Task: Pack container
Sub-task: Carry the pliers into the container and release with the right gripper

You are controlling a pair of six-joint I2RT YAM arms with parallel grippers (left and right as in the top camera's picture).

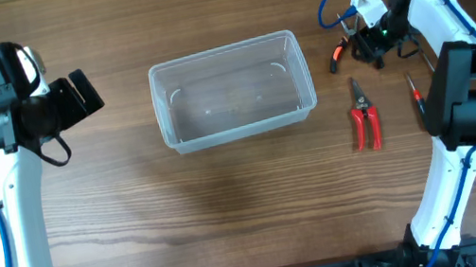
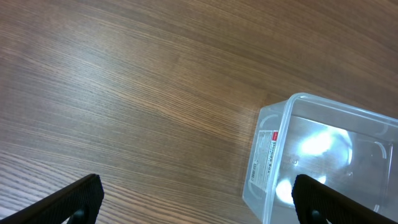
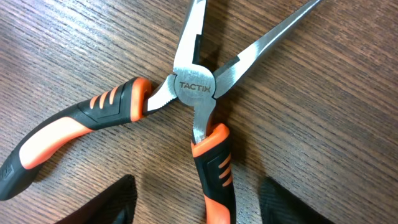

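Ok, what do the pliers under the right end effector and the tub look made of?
Pliers: bare brushed metal, probably steel, stamped TACTIX. Their handles are matte black and orange, ribbed, likely rubbery plastic. Container: clear, glossy plastic, fully see-through, with glare spots on its floor.

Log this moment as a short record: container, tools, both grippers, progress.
container: clear tub, empty, mid-table
pliers: orange-and-black long-nose, jaws spread, flat on the table to the right of the container
cutters: red handles, lying apart from the pliers, outside the container
left gripper: open, holding nothing, over bare wood beside the container
right gripper: open, over the pliers' handles, not closed on them
packed: nothing
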